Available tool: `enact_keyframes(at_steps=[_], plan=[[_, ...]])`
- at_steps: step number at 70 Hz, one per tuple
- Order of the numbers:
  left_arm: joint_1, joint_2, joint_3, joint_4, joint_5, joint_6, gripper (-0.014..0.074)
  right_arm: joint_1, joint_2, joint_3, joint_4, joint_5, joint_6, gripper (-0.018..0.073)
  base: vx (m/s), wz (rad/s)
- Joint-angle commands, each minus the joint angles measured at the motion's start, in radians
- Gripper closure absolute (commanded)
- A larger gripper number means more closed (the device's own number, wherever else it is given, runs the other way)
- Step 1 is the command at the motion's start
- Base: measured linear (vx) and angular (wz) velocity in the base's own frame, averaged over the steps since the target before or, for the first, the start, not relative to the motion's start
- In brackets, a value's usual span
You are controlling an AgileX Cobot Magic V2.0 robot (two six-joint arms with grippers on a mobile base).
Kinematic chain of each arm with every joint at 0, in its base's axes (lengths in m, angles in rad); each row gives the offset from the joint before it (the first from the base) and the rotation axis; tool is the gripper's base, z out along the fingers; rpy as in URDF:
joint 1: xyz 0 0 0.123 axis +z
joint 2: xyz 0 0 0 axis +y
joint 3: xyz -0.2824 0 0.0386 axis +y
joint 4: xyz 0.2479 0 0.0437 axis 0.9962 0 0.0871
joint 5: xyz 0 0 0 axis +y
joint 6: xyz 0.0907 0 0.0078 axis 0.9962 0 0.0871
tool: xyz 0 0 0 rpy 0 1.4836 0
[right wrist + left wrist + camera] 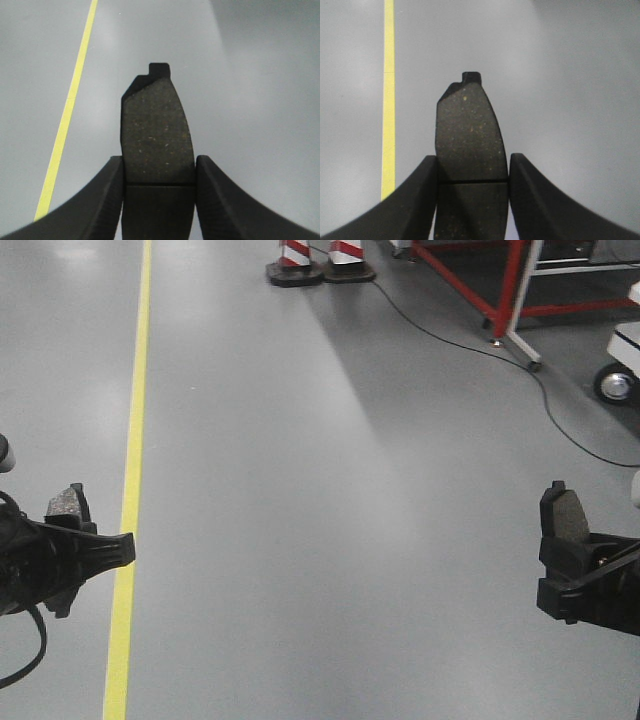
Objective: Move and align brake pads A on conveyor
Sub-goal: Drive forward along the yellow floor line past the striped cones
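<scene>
In the front view, a yellow line (130, 490) runs along the grey floor (330, 490). The left claw (75, 532) hangs at the near stretch of that line, its black tip crossing in front of it. It is clenched on a brake pad (68, 502) that sticks up with its speckled grey face showing. Far to the right of the line, the right claw (566, 552) grips a second brake pad (568, 516), also upright above the floor. At the far end, just right of the line, stand two red-and-white cones (297, 264). Farther right is a red frame (505, 285), with a black cable (545, 395) trailing over the floor.

In the left wrist view, the left claw (472, 166) pinches the brake pad (469, 125) by its long edges. A thin groove crosses the pad's face just behind the black fingertips (427, 172), and a small tab tops its far end. The yellow line (388, 100) runs to the left of the pad, on the floor below.

In the right wrist view, the right claw (159, 167) clamps the second brake pad (157, 125) the same way, tab end pointing away. The yellow line (70, 105) slants off well to its left.
</scene>
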Motion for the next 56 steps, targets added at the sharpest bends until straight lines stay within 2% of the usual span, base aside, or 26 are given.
enact_keyframes(at_steps=[1,28,56], plan=[[-0.006,-0.014,-0.026,0.051,-0.026,-0.006,0.0380,-0.004,-0.008,-0.031,-0.017,-0.090,-0.003,0.0524,0.12,0.31],[-0.006,-0.014,-0.026,0.051,-0.026,-0.006,0.0380,-0.004,-0.008,-0.031,-0.017,-0.090,-0.003,0.0524,0.19,0.25],[-0.006,-0.014,-0.026,0.051,-0.026,-0.006,0.0380,-0.004,-0.008,-0.031,-0.017,-0.090,-0.003,0.0524,0.37,0.11]])
